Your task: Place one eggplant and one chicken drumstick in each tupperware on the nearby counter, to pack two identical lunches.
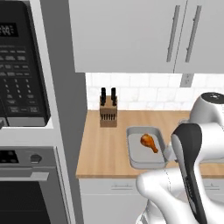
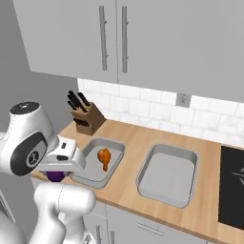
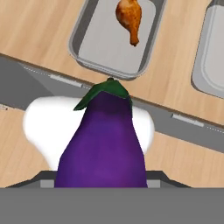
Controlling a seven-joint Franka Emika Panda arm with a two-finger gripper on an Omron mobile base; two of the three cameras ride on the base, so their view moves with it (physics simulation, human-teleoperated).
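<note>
Left base view: on the wooden tabletop, a grey tupperware holds a chicken drumstick; a knife block stands at its 10 o'clock.

Right base view: a second tupperware sits at 3 o'clock of the first, and a purple eggplant peeks out under the hand.

Hand view: the jaws are clamped on the eggplant, with the drumstick tray at 12 o'clock.

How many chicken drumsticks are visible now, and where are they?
1. The chicken drumstick lies in the left tupperware, nearer the knife block. The right tupperware holds none.
</note>
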